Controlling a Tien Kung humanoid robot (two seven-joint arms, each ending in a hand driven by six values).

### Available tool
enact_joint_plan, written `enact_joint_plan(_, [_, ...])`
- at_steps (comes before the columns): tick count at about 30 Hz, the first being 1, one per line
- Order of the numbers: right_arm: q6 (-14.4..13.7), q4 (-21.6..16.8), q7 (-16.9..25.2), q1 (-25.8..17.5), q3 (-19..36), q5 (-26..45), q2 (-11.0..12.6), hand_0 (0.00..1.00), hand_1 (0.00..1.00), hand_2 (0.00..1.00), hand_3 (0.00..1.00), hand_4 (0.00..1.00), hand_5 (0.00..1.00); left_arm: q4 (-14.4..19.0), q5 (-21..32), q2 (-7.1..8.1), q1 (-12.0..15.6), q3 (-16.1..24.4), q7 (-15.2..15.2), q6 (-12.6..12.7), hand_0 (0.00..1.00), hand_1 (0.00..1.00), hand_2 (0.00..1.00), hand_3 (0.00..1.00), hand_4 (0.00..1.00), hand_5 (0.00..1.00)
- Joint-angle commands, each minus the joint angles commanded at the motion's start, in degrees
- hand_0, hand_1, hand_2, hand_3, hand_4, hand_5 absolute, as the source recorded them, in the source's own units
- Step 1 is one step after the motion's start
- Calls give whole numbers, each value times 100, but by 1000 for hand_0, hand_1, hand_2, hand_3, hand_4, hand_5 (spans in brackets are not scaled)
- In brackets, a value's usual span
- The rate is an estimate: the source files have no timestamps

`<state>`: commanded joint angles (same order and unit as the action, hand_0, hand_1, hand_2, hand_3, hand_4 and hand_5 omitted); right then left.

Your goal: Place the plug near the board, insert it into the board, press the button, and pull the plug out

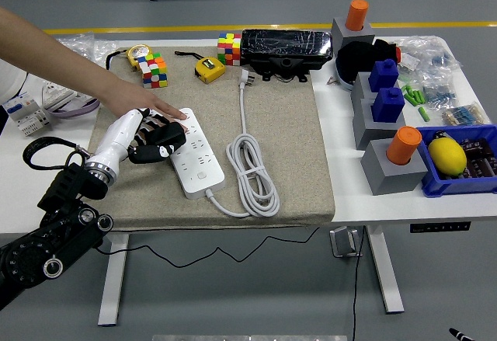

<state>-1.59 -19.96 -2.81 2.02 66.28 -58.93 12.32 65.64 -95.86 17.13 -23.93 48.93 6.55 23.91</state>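
Plug (245, 78) lay on beige mat (303, 162) near desk's far edge, unplugged, cable (252, 172) coiled toward mat's middle. Board (195, 151) lay at mat's left side. Left hand (152, 140) rested against board's left edge — fingers half curled, grasping nothing. Person's hand (151, 108) pressed board's far end.

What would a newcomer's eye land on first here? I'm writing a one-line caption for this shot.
Two hands meeting at the white power strip on the beige mat's left side: the robot's left hand at its edge, and a person's hand reaching in from the upper left onto its far end. Beside it lies the white coiled cord, its plug unplugged.
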Motion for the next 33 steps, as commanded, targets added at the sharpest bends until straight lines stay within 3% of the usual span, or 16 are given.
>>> enact_joint_plan(6, [-2,-4,2,4,8,-9,-8,651,644,628,561,984,548,403,-372,280,294,160,-342,284,288,302,294,398,656,2])
enact_joint_plan(10, [-1,-2,1,2,7,-13,-8,651,644,628,561,984,548,291,-333,362,391,151,-424,245,288,302,294,398,656,2])
enact_joint_plan(17, [0,-15,4,32,12,-16,-10,651,644,628,561,984,549,-182,21,324,403,98,-696,230,328,337,325,429,657,11])
enact_joint_plan(18, [-1,-15,5,33,17,-15,-10,651,644,628,561,984,549,-241,91,322,405,85,-745,246,419,432,446,512,674,55])
enact_joint_plan(23, [-3,-1,2,18,23,-19,-5,651,644,628,561,984,549,-417,213,318,426,78,-873,281,419,432,446,512,674,55])
enact_joint_plan(24, [-2,-1,1,15,21,-20,-4,651,644,628,560,984,549,-441,227,319,430,82,-881,272,527,498,496,532,786,161])
enact_joint_plan(29, [0,-16,3,20,23,-24,-4,651,644,628,560,984,549,-509,306,341,455,84,-882,161,527,498,496,532,786,161])
enact_joint_plan(30, [0,-18,3,22,24,-24,-4,652,644,628,561,984,550,-512,311,344,464,84,-892,155,642,580,532,559,857,203])
enact_joint_plan(33, [0,-20,4,24,24,-25,-6,652,644,628,561,984,550,-520,326,348,492,98,-896,116,642,580,532,559,857,203])
